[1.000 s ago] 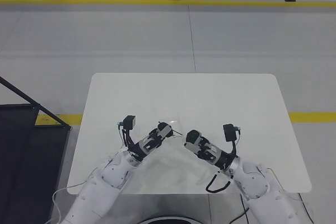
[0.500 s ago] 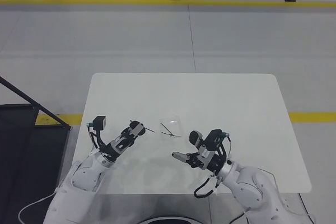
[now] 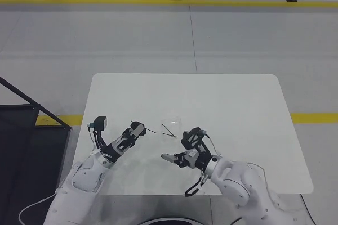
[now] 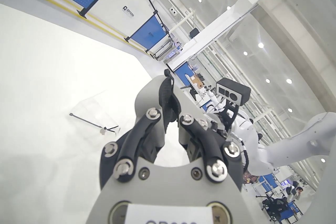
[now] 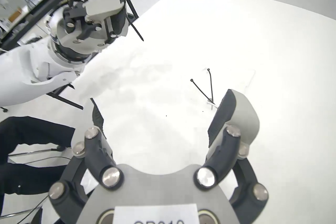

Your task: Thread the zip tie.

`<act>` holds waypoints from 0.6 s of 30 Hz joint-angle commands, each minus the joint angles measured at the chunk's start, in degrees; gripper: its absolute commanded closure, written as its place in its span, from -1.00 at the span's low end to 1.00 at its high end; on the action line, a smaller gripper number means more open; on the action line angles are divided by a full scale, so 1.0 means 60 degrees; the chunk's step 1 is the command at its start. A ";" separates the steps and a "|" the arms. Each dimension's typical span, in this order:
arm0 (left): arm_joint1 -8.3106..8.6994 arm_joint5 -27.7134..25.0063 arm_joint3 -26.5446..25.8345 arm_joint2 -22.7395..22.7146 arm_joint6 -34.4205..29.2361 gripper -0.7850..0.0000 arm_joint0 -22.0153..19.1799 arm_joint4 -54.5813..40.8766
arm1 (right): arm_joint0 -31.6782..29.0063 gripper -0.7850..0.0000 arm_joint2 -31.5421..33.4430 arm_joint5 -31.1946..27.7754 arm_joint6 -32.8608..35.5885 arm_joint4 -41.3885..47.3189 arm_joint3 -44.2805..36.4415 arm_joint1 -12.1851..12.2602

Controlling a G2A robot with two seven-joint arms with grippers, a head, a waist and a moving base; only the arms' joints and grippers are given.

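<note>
White, smooth and round-cornered, the surface point(image 3: 242, 101) is being worked at on a pale grey floor point(image 3: 158, 39). A thin black zip tie point(image 5: 136, 30) is being gripped in the clenched left hand point(image 3: 137, 127), its tip jutting out above the surface. The right hand point(image 5: 161, 107) is being held wide open near two loose black ties point(image 5: 200, 89) lying by a clear plastic bag point(image 3: 172, 121).

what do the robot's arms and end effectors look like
The left arm and right arm have smooth white shells. The left end effector and right end effector match: grey plate, silver screws, black link bars, grey fingers with black pads, white label. A black cable loops by the right wrist.
</note>
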 commanded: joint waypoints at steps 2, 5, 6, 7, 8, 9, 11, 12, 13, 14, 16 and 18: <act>0.0000 0.0000 0.0000 0.0000 0.0000 1.00 0.0000 0.0000 | 0.0802 -1.00 -0.0951 0.1219 0.1078 -0.1229 0.0101 -0.0226; 0.0000 0.0000 0.0000 0.0000 0.0000 1.00 0.0000 0.0000 | 0.1046 -1.00 -0.1292 0.1479 0.1344 -0.1646 0.0119 -0.0316; 0.0000 0.0000 0.0000 0.0000 0.0000 1.00 0.0000 0.0000 | 0.1046 -1.00 -0.1292 0.1479 0.1344 -0.1646 0.0119 -0.0316; 0.0000 0.0000 0.0000 0.0000 0.0000 1.00 0.0000 0.0000 | 0.1046 -1.00 -0.1292 0.1479 0.1344 -0.1646 0.0119 -0.0316; 0.0000 0.0000 0.0000 0.0000 0.0000 1.00 0.0000 0.0000 | 0.1046 -1.00 -0.1292 0.1479 0.1344 -0.1646 0.0119 -0.0316; 0.0000 0.0000 0.0000 0.0000 0.0000 1.00 0.0000 0.0000 | 0.1046 -1.00 -0.1292 0.1479 0.1344 -0.1646 0.0119 -0.0316; -0.0001 0.0045 -0.0005 -0.0002 0.0016 1.00 0.0008 0.0006 | 0.1046 -1.00 -0.1292 0.1479 0.1344 -0.1646 0.0119 -0.0316; -0.0001 0.0170 -0.0049 -0.0026 0.0080 1.00 0.0026 0.0061 | 0.1046 -1.00 -0.1292 0.1479 0.1344 -0.1646 0.0119 -0.0316; 0.0002 0.0262 -0.0062 -0.0081 0.0156 1.00 0.0041 0.0122 | 0.1046 -1.00 -0.1292 0.1479 0.1344 -0.1646 0.0119 -0.0316; 0.0004 0.0315 -0.0065 -0.0134 0.0237 1.00 0.0054 0.0116 | 0.1024 -1.00 -0.1315 0.1446 0.1310 -0.1708 0.0136 -0.0319; 0.0019 0.0386 -0.0012 -0.0286 0.0356 1.00 0.0068 0.0128 | 0.1167 -1.00 -0.1554 0.1407 0.1644 -0.2201 0.0208 -0.0365; 0.0041 0.0421 0.0051 -0.0457 0.0417 1.00 0.0090 0.0195 | 0.1474 -1.00 -0.1929 0.1961 0.2174 -0.2712 0.0279 -0.0507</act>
